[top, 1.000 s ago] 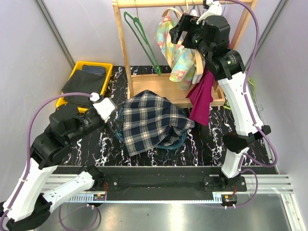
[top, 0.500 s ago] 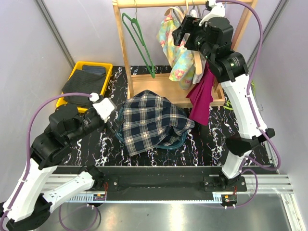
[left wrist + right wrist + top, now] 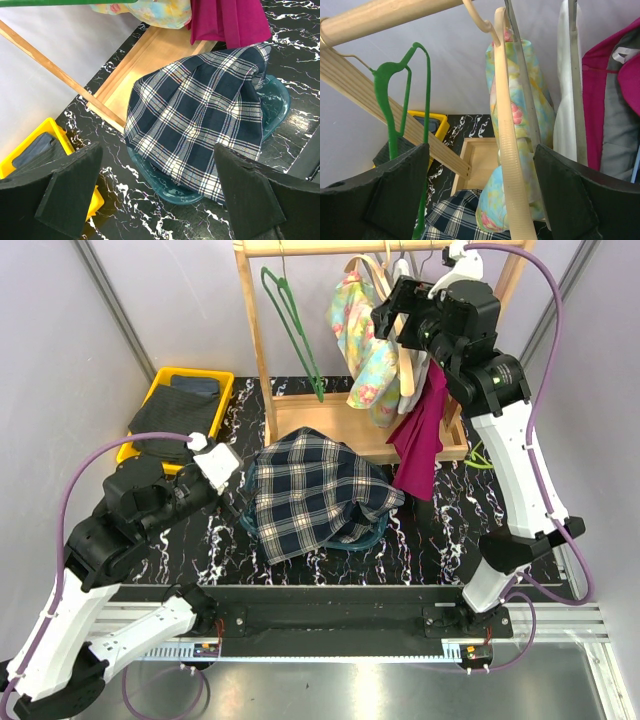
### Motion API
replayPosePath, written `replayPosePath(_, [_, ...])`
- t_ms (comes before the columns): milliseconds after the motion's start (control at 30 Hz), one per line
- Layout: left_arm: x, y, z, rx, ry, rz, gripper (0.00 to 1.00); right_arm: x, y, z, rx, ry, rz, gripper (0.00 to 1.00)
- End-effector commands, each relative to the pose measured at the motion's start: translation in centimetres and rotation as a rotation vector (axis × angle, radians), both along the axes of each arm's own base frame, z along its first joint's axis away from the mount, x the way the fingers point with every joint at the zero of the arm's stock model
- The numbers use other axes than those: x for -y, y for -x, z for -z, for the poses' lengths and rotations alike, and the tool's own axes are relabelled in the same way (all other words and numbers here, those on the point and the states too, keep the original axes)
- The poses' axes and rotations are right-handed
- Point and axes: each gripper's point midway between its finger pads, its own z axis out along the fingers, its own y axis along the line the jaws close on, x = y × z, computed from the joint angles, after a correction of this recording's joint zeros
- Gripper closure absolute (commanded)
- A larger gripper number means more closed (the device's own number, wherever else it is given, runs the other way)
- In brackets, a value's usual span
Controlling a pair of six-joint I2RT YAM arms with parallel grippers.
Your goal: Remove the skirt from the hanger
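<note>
Nearest the bases, the left tool [image 3: 157, 150] hovers high over the black marbled worktop [image 3: 420, 540] with its jaws spread fully and nothing between them. Just ahead of it, a navy plaid fabric skirt [image 3: 315, 490] lies draped over a teal round basin [image 3: 278, 100], off any hanger. Further back, at the wooden rail [image 3: 385, 15], the right tool [image 3: 481, 150] is raised and wide open, holding nothing, its jaws either side of the cream ribbed plastic hanger [image 3: 507, 150]. This hanger carries the pastel floral skirt [image 3: 492, 205], probably the one in question, but the hanger's near arm is already bare, so its removal looks partly done. A bare green wire-shaped hanger [image 3: 384, 82] hangs beside it.
</note>
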Motion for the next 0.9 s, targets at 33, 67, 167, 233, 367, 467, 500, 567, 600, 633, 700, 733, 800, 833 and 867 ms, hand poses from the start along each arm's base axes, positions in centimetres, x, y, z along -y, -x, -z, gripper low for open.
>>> replayPosePath(33, [0.5,0.0,-1.5,0.032,0.042,0.022,0.01,0.7,0.8,-1.9,0.051,-0.020,-0.001,0.07])
replayPosePath(67, [0.6,0.0,-1.4,0.030,0.042,0.022,0.01,0.8,0.8,-2.0,0.054,-0.020,0.002,0.07])
replayPosePath(167, [0.6,0.0,-1.4,0.031,0.042,0.025,0.01,1.0,1.4,-3.2,0.082,-0.032,0.003,0.07])
replayPosePath(233, [0.7,0.0,-1.4,0.030,0.042,0.029,0.01,1.0,1.9,-4.1,0.104,-0.044,-0.010,0.07])
replayPosePath(367, [0.5,0.0,-1.4,0.030,0.045,0.024,0.01,0.6,2.4,-5.0,0.121,-0.067,-0.036,0.07])
replayPosePath(467, [0.4,0.1,-1.5,0.032,0.047,0.021,0.01,-0.1,2.2,-4.5,0.105,-0.073,-0.065,0.07])
replayPosePath(500, [0.4,0.1,-1.5,0.033,0.048,0.021,0.01,-0.3,1.9,-4.1,0.096,-0.074,-0.068,0.07])
replayPosePath(567, [0.4,0.1,-1.5,0.034,0.047,0.018,0.01,-0.5,1.7,-3.7,0.083,-0.078,-0.072,0.07])
replayPosePath(600, [0.3,0.0,-1.4,0.033,0.047,0.017,0.01,-0.8,1.6,-3.4,0.074,-0.080,-0.087,0.08])
replayPosePath(633, [0.3,0.1,-1.5,0.035,0.049,0.020,0.01,-1.0,1.6,-3.2,0.068,-0.081,-0.093,0.08])
replayPosePath(700, [0.2,0.1,-1.3,0.034,0.045,0.015,0.01,-1.3,1.6,-3.1,0.064,-0.086,-0.105,0.09])
replayPosePath(733, [0.2,0.1,-1.3,0.034,0.045,0.015,0.01,-1.4,1.5,-3.0,0.061,-0.087,-0.108,0.08])
replayPosePath(800, [0.2,0.1,-1.2,0.031,0.044,0.015,0.01,-1.5,1.6,-3.1,0.063,-0.086,-0.119,0.08])
replayPosePath(833, [0.2,0.1,-1.1,0.031,0.044,0.015,0.01,-1.6,1.6,-3.0,0.060,-0.083,-0.121,0.09])
replayPosePath(867, [0.2,0.1,-1.1,0.030,0.045,0.013,0.01,-1.6,1.6,-2.9,0.059,-0.083,-0.121,0.08])
